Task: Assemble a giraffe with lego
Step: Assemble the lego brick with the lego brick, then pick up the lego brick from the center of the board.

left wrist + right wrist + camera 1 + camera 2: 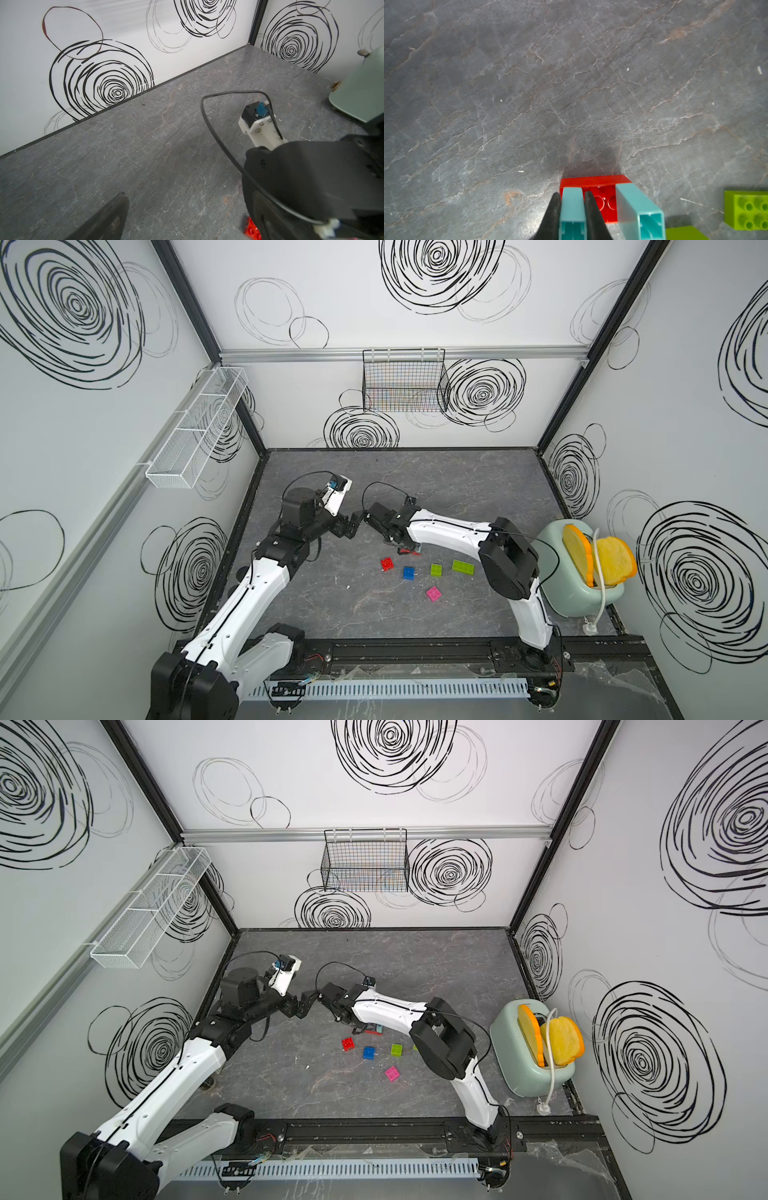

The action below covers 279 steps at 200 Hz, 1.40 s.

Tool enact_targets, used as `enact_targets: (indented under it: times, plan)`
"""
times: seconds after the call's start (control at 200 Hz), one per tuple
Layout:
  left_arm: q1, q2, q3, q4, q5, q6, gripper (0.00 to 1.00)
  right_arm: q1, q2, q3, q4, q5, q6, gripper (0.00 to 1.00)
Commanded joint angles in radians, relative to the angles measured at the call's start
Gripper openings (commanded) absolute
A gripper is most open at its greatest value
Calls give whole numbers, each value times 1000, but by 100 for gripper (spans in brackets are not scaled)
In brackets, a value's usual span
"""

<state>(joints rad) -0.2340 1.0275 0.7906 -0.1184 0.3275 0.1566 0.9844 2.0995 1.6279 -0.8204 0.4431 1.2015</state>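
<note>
— Where does the giraffe stand?

— Barely started. My right gripper (572, 204) is clamped across one light-blue brick (572, 227). A second light-blue brick (638, 207) stands beside it, and both sit against the red body brick (591, 181), near the middle of the table (436, 489). I cannot tell whether the piece rests on the table. My left gripper (354, 526) hangs with its jaws wide apart, holding nothing, just beside the right wrist.

— What worries you?

— I hold a single leg. The red body brick and the other leg depend on that one joint, and I cannot tell whether the bricks are pressed home. A quick swing or twist could pull it apart and drop the rest. The two grippers are also very near, so a careless move with the left could knock the right wrist. And the small lime brick (436, 570) lies close enough that a low sweep would scatter it.

— Which camera do you trust?

— Only the right wrist view shows the grip. In both top views the right arm (449, 526) covers it, leaving a sliver of red. The top views give me what the wrist misses: the loose red brick (387, 563), blue brick (409, 573) and pink brick (433, 593). The long lime brick (463, 566) shows whole in a top view. The left wrist view shows both of its own fingers (104, 218) and the right arm's back, but no grip.
</note>
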Motion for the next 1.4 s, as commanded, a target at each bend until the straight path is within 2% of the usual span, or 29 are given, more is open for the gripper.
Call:
enact_targets:
  times: [0.0,0.37,0.715,0.9,1.046,1.246,1.391]
  plan:
    - [-2,-3,5,55,9,-6,98,24,10,-39,-39,-46,-20,0]
    - [-5,-4,-1,61,12,-8,98,18,35,-93,-56,-97,81,0]
    - [-5,-4,4,57,8,-7,98,5,107,-61,-2,-157,-17,0]
    - [2,-5,4,56,4,-6,98,5,77,-71,46,-158,-67,0]
    - [5,-3,2,60,10,-9,98,8,41,-96,69,-134,-66,0]
    - [5,2,9,59,15,-17,98,-29,71,-167,75,-243,-16,0]
    - [9,6,11,54,14,-13,98,-42,32,-238,108,-249,10,0]
